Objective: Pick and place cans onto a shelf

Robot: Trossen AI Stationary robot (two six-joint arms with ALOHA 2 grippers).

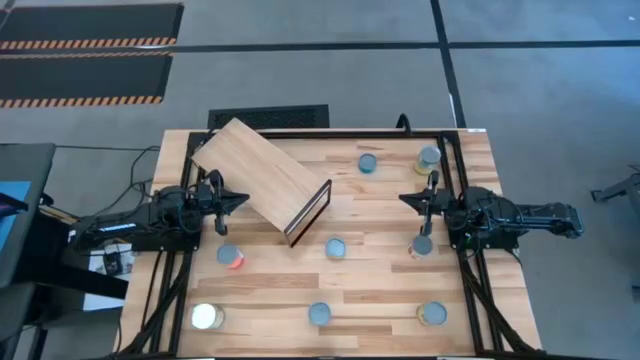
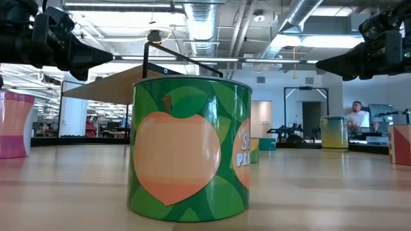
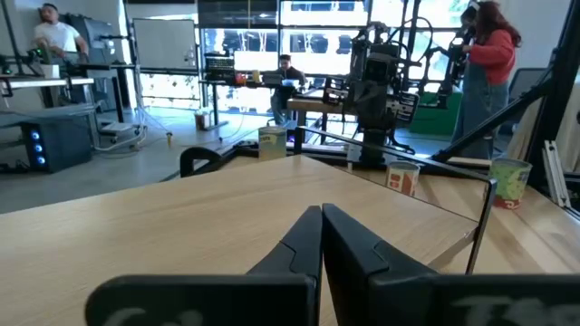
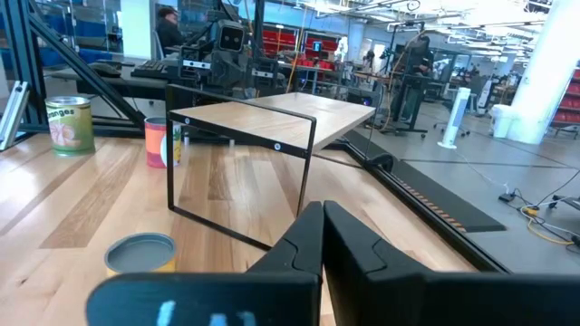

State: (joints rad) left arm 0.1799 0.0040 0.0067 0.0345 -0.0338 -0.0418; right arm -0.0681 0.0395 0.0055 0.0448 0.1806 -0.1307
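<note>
Eight cans lie scattered on the worktop [image 1: 390,300], none on the shelf [image 1: 262,177], which sits askew near the far-left corner, its far corner past the worktop's edge. A green peach can [image 2: 191,147] fills the low view, hiding much behind it. The left end effector [image 1: 238,199] is clenched and empty beside the shelf. The right end effector [image 1: 407,200] is clenched and empty too, near a can [image 1: 422,244].
</note>
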